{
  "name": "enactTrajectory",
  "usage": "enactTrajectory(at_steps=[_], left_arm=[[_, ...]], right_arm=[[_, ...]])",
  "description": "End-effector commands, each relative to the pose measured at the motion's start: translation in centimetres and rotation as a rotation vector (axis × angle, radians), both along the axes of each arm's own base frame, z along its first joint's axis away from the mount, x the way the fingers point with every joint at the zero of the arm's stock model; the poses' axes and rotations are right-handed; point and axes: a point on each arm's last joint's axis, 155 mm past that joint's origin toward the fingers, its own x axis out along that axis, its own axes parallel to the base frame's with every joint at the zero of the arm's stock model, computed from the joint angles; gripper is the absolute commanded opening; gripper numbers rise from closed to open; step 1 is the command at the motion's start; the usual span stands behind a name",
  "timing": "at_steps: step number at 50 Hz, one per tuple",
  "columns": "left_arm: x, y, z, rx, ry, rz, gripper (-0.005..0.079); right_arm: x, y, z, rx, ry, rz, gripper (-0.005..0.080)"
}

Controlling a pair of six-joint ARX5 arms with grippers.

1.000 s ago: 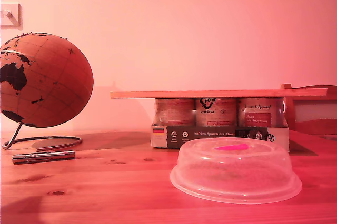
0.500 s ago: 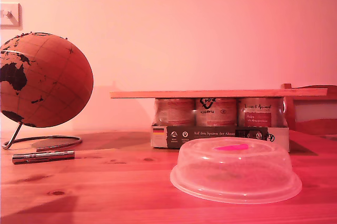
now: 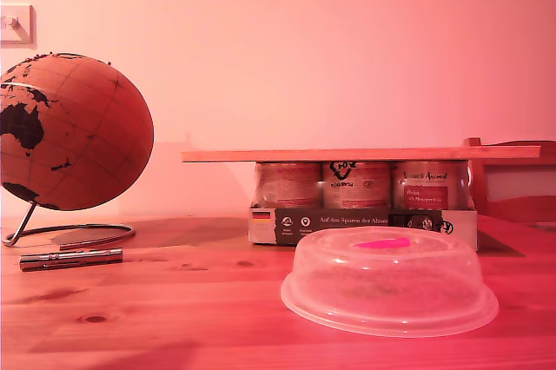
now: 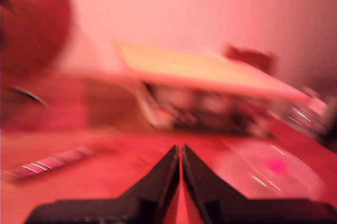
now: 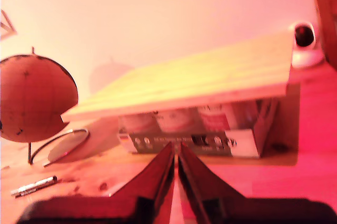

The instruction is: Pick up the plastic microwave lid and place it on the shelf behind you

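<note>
Counts first: one plastic microwave lid (image 3: 389, 281), one shelf (image 3: 360, 154), three jars (image 3: 356, 184) in a row in one printed carton (image 3: 362, 226), one globe (image 3: 71, 131) on a wire stand, one slim metal pen-like object (image 3: 71, 258), all on one wooden worktop (image 3: 174, 318). A dark wooden frame (image 3: 512, 181) shows at the exterior view's right edge.

The lid sits rim-down on the worktop in front of the carton, its pink tab on top. The shelf lies flat across the jar tops and overhangs the row at both ends.

My first tool (image 4: 180, 153) is closed, its two dark fingers meeting with nothing between them. Its view is blurred; the lid lies ahead of the tips and off to one side, clear of the fingers, with the shelf and carton farther ahead.

My second tool (image 5: 176, 149) is also closed on nothing. It points level at the carton, with the shelf ahead and above its tips. A small white camera (image 5: 305, 42) stands beyond the shelf's far end.

Neither arm appears in the exterior view.
</note>
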Motion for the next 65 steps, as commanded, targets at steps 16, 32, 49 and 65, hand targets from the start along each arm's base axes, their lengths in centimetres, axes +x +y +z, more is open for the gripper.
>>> enactTrajectory(at_steps=[16, 32, 49, 65], left_arm=[[-4.4, -6.6, -1.5, 0.017, 0.103, -0.330, -0.0023], [-4.6, -8.9, -2.8, 0.131, 0.189, -0.377, -0.0022], [-2.3, -12.1, -2.0, 0.265, 0.051, -0.414, -0.0022], [-0.6, -14.2, -2.1, 0.339, -0.064, -0.443, -0.0022]], right_arm=[[-0.9, 1.7, 1.3, 0.008, -0.020, 0.091, -0.0013], [-2.0, 3.4, -1.3, 0.113, 0.187, 0.165, -0.0013], [-3.4, 5.2, -2.4, 0.143, 0.385, 0.234, -0.0013], [-3.7, 6.2, -2.1, 0.103, 0.691, 0.254, -0.0004]])
